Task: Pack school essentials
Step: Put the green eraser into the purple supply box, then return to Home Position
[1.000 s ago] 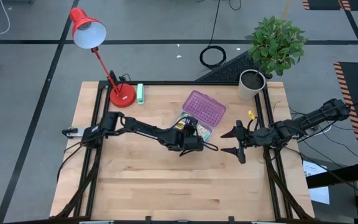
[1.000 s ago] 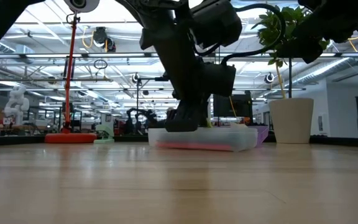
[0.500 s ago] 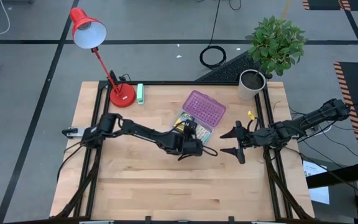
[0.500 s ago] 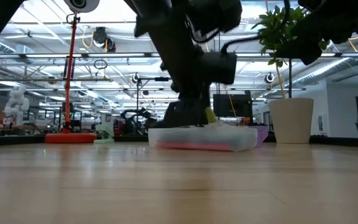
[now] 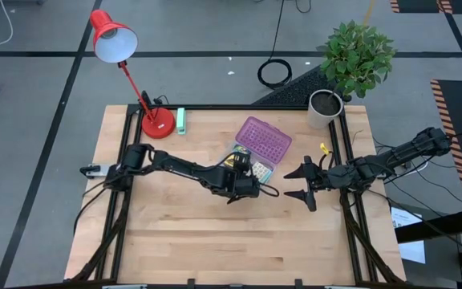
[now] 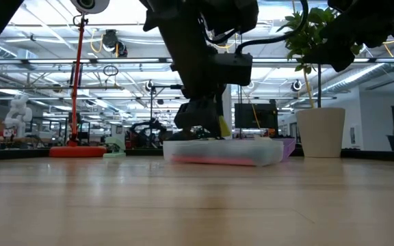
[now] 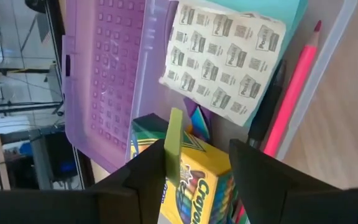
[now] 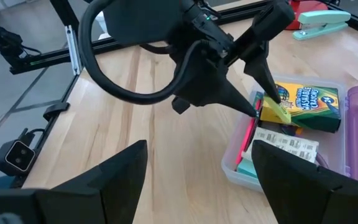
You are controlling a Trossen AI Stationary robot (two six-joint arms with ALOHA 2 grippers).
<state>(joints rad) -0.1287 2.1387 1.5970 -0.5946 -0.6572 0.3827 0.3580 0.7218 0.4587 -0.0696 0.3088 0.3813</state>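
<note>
left claw (image 5: 251, 170) is over the clear plastic case (image 5: 265, 171) near the middle of the wooden bench (image 5: 215, 241), its fingers part open at a thin yellow-green strip (image 7: 174, 146), what it is i can't tell. the strip stands on edge just above the green-yellow crayon box (image 7: 194, 186) that lies inside the case. the right wrist view agrees: that claw's tips (image 8: 272, 102) are apart at the strip right at the crayon box (image 8: 306, 106).

beside the box in the case sits a small patterned paper pack (image 7: 225, 62) on top of a mint-green pad (image 7: 278, 18), and a pink pencil (image 7: 294, 84) runs along the case wall with a dark pen (image 7: 267, 106) next to it. the purple studded lid (image 5: 264, 138) lies open, at about 1 o'clock from the case.

right claw (image 5: 305, 183) hovers at 3 o'clock from the case, well apart from it, fingers spread wide and holding nothing.

at 11 o'clock on the bench stands a red desk lamp (image 5: 158, 123) with a mint-green stapler (image 5: 181, 120) just beside its base. a white pot with a green plant (image 5: 326, 108) sits at the 1 o'clock corner.
</note>
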